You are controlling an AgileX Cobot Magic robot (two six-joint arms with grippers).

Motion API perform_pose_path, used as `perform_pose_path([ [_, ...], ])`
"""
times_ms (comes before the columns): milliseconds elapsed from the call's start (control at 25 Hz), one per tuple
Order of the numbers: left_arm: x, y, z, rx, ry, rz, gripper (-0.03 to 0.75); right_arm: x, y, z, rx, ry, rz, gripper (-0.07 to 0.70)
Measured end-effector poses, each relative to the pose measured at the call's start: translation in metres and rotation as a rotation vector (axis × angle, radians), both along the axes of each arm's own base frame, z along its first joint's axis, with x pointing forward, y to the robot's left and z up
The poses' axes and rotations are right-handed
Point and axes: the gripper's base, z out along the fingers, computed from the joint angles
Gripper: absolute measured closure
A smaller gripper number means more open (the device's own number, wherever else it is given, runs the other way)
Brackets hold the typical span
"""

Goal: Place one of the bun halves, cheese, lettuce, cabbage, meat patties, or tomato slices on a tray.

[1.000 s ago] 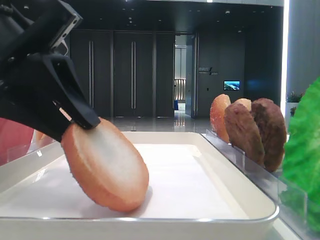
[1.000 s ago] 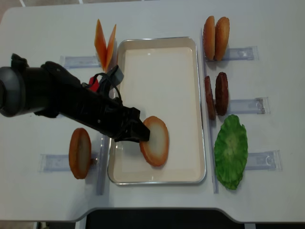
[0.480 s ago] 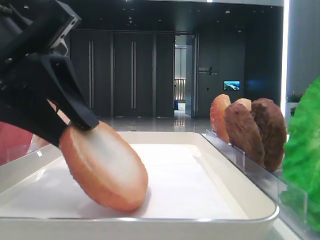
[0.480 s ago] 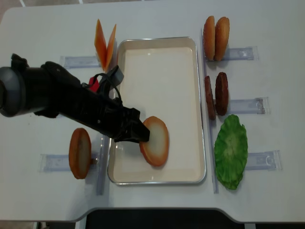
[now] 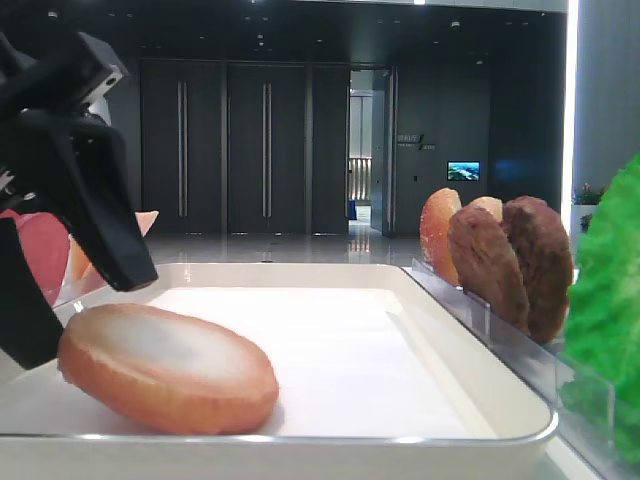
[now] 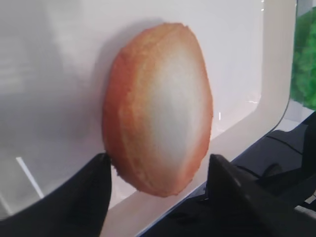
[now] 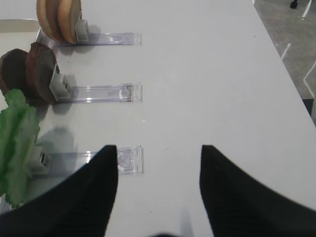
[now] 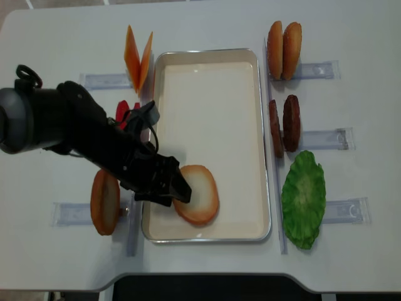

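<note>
Bun half point(image 8: 196, 202) flat between open claw point(image 8: 170, 189)

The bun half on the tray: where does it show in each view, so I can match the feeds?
Low exterior high: bun half lower left, lying on the white tray.
Overhead (realsense): bun half in the near end of the tray, beside the left tool.
Left wrist: bun half centre frame, between the open jaws.
Right wrist: not in it.
Shared landmark: the tray's rim.
</note>
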Motion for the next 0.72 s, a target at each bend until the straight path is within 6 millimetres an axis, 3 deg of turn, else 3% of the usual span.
perform_pose_path([
  [440, -0.002, 0.029, 0.04, 0.03, -0.112, 0.053, 0.243, 0.0, 0.0, 0.0, 0.0, 0.0, 0.0, 0.268],
  [720, -0.003, 0.035, 0.085, 0.051, -0.203, 0.03, 0.242, 0.0, 0.0, 0.0, 0.0, 0.0, 0.0, 0.268],
])
